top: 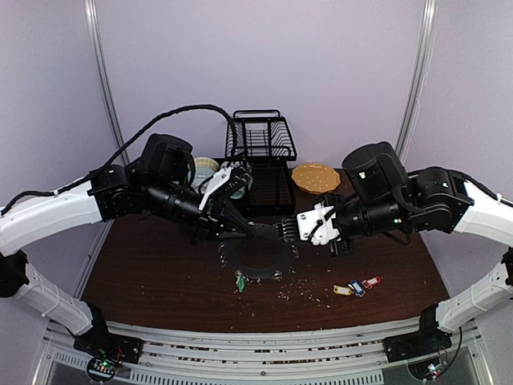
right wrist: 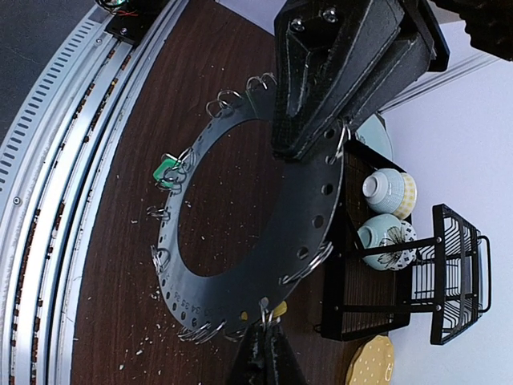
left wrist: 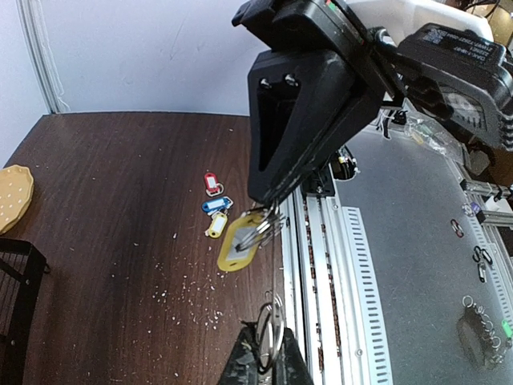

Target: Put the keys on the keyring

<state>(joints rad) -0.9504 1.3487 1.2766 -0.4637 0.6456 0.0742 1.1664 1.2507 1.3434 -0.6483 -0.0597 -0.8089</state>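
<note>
Two grips: left pincer (right wrist: 325, 144) on keyring (right wrist: 296, 216), right pincer (left wrist: 268, 207) on yellow key (left wrist: 238, 245).

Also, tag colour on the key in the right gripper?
Yellow: the small metal key's plastic tag, best in the left wrist view.

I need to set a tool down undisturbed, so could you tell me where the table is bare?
Barest: the near-left table, between its left edge and the keyring with its green key. A smaller patch lies right of the three loose keys. Crowded: the middle, and the back with rack and plate.
</note>
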